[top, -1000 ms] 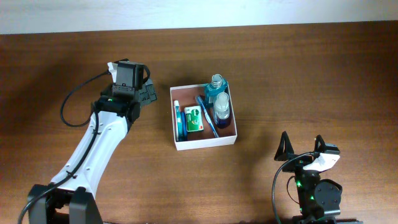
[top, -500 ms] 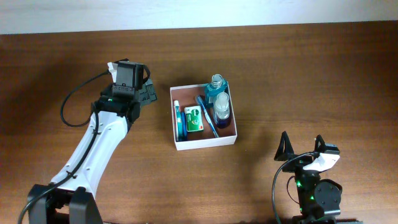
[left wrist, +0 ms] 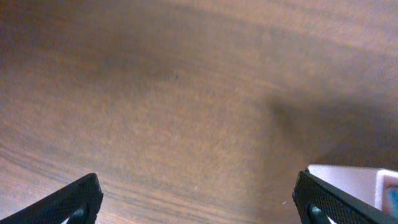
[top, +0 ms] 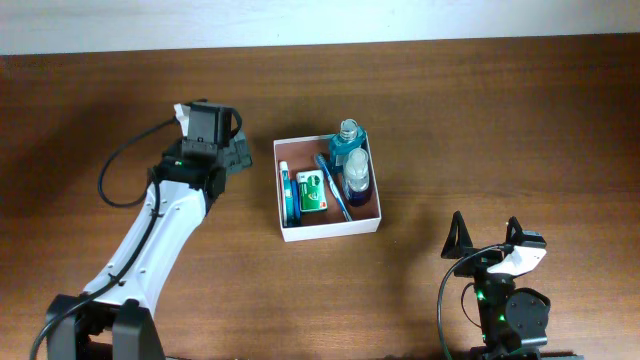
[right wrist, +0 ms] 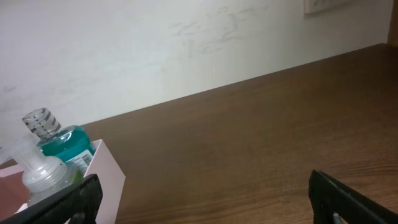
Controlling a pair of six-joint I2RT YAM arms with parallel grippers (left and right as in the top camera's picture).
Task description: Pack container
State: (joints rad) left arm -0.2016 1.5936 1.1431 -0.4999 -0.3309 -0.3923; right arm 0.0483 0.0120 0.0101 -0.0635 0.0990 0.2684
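The container [top: 330, 232], a square shallow white-walled box, sits mid-table. It holds a teal bottle [top: 347, 143], a clear blue-liquid bottle [top: 357, 178], a blue toothbrush [top: 331, 186], a small green packet [top: 313, 194] and a blue flat item [top: 288, 195]. My left gripper [top: 240, 152] is open and empty, just left of the container, over bare wood; a container corner [left wrist: 348, 177] shows by its right finger. My right gripper [top: 485, 233] is open and empty near the front right edge. Its wrist view shows the container wall [right wrist: 102, 171] and both bottles [right wrist: 62, 143].
The table [top: 500, 120] is brown wood with a white wall [right wrist: 155, 43] behind its far edge. A black cable [top: 120, 165] loops off my left arm. Nothing else lies on the wood around the container.
My left gripper has shifted very slightly toward the front edge. The right arm and the container's contents have not moved.
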